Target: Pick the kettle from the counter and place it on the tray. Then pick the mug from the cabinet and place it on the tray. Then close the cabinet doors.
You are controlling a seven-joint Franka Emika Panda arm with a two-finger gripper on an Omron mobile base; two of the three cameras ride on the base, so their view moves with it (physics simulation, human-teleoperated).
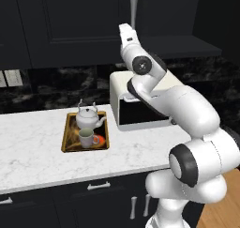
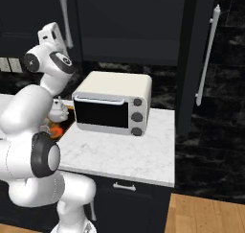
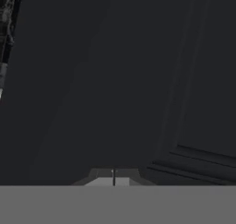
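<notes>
1. Claw fingers are pressed together with nothing between them, facing a black panelled door close ahead.
2. Kettle and mug sit on the tray, well below the claw and to its left in the left base view; the mug stands just in front of the kettle.
3. Right base view adds a toaster oven on the counter and a second door standing open at the right, with its silver handle.

Kitchen, marble counter, toaster oven, black cabinet doors
</notes>
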